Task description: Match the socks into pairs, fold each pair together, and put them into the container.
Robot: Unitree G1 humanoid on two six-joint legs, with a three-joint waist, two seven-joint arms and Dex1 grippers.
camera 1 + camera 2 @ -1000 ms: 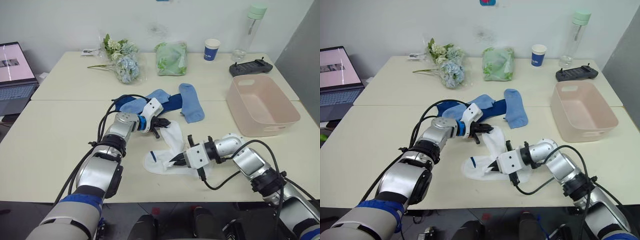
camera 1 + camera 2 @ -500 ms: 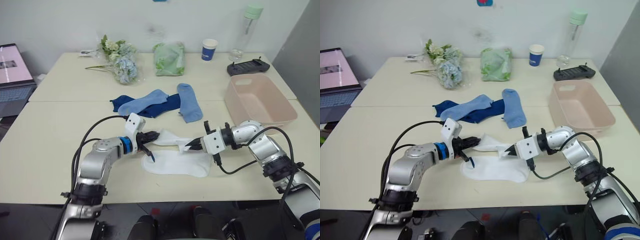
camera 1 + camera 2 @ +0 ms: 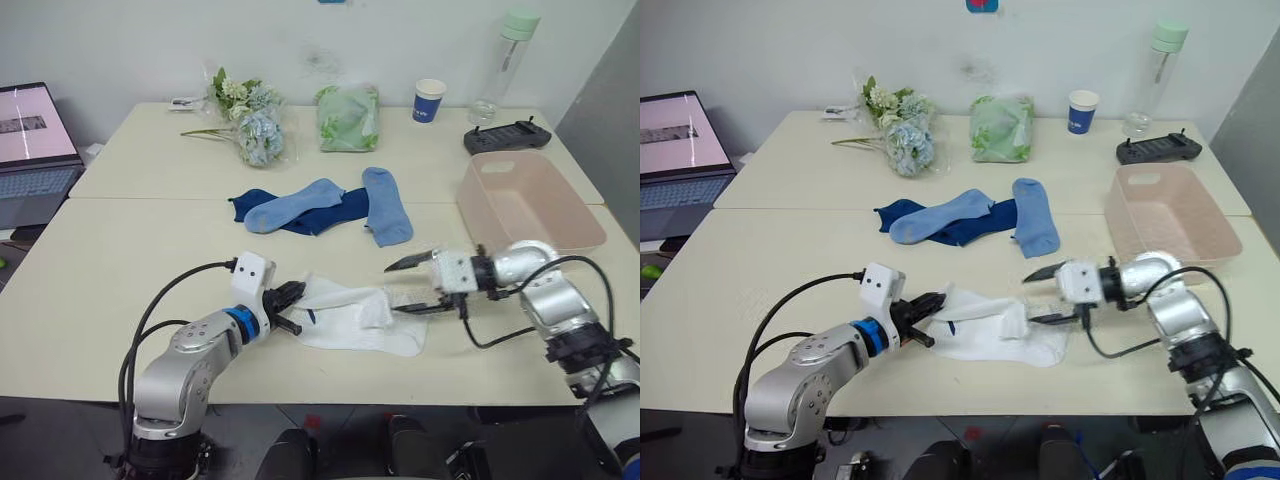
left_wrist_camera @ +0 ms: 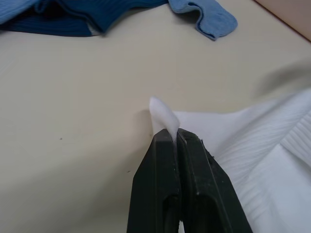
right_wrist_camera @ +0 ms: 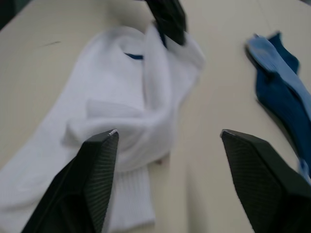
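1. Pinching a corner of the white socks (image 3: pixel 350 315), the left gripper (image 3: pixel 291 306) has its two black fingers pressed together on the fabric; the left wrist view shows a small white tip of cloth (image 4: pixel 163 116) sticking out just past the closed fingertips (image 4: pixel 177 141).
2. Those two white socks lie stacked on the near part of the table (image 3: pixel 120 260), one folded loosely over the other, with a bunched cuff toward the 3 o'clock end of the pile.
3. At 3 o'clock from the pile, the right gripper (image 3: pixel 412 286) is spread wide, with one finger raised above the table and the other low beside the edge of the socks; it holds nothing.
4. Toward 12 o'clock from the white pile lie the two dark navy socks (image 3: pixel 300 215), with one light blue sock (image 3: pixel 292 205) draped across them and the other light blue sock (image 3: pixel 388 205) just at their 3 o'clock side.
5. The pale pink container (image 3: pixel 525 200) stands at about 2 o'clock from the white socks, near the table's edge, with no socks in it.
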